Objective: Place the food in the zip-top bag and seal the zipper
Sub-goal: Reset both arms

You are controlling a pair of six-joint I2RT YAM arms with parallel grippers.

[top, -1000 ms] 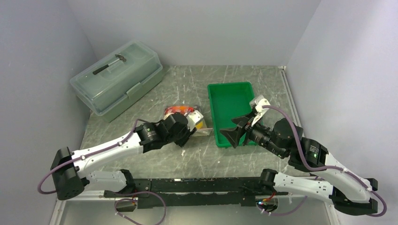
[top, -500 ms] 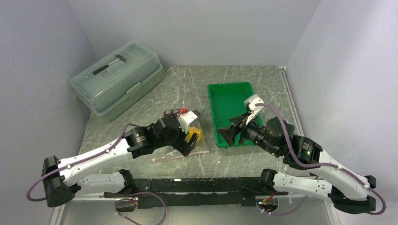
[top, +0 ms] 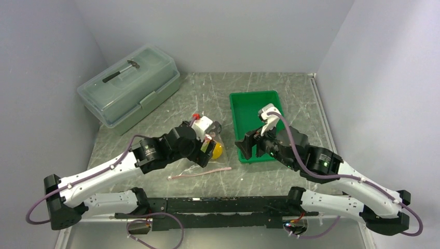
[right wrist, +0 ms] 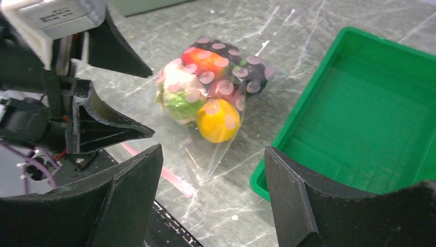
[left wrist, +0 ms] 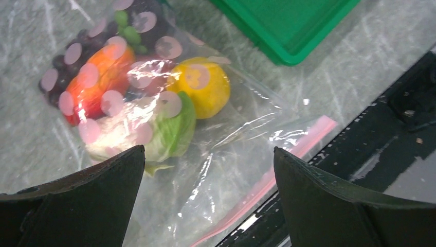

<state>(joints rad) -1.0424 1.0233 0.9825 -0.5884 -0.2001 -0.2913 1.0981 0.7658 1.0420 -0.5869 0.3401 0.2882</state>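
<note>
Clear zip-top bag (left wrist: 241,128) is lying on the grey worktop (top: 207,93) beside the green tray (right wrist: 370,118). The food (left wrist: 139,98) is sitting bunched inside, with the pink zipper (left wrist: 313,133) nearest the arms. Left tool (left wrist: 205,154) and right tool (right wrist: 213,149) are hovering above, both spread apart, gripping nothing.

Food (left wrist: 141,98) in bag (left wrist: 241,146), tray (top: 252,106) right of it (box (top: 129,85) behind-left)

Overhead rear view; both wrist views close above zip-top bag (left wrist: 241,149)
</note>
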